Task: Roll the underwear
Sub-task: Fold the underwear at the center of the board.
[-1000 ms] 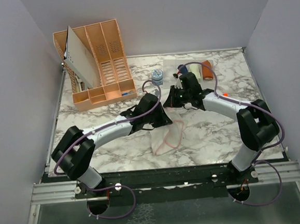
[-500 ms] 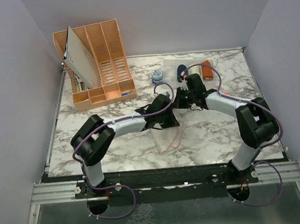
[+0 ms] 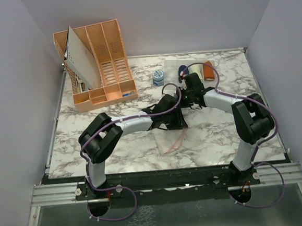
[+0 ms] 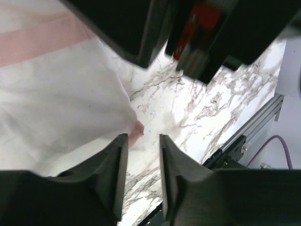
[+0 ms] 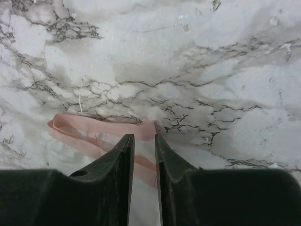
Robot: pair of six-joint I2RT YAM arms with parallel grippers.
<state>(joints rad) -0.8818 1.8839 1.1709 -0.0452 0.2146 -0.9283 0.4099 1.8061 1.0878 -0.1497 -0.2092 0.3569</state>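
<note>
- Lying flat near the middle of the marble surface (image 3: 210, 139), the whitish-pink briefs (image 3: 170, 138) sit partly under the left arm.
- The left tool (image 4: 141, 139) stands slightly parted, its tips at the cloth's pink-trimmed edge.
- The right tool (image 5: 143, 137) shows a narrow gap, directly over the pink waistband.
- The navy briefs (image 3: 182, 70) rest toward the far edge, near a rust-orange roll (image 3: 208, 71).

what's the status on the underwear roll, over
Jaws slightly parted on left gripper and right gripper. Loose whitish-pink underwear at both tips, not rolled. Grippers nose to nose, tight quarters.
</note>
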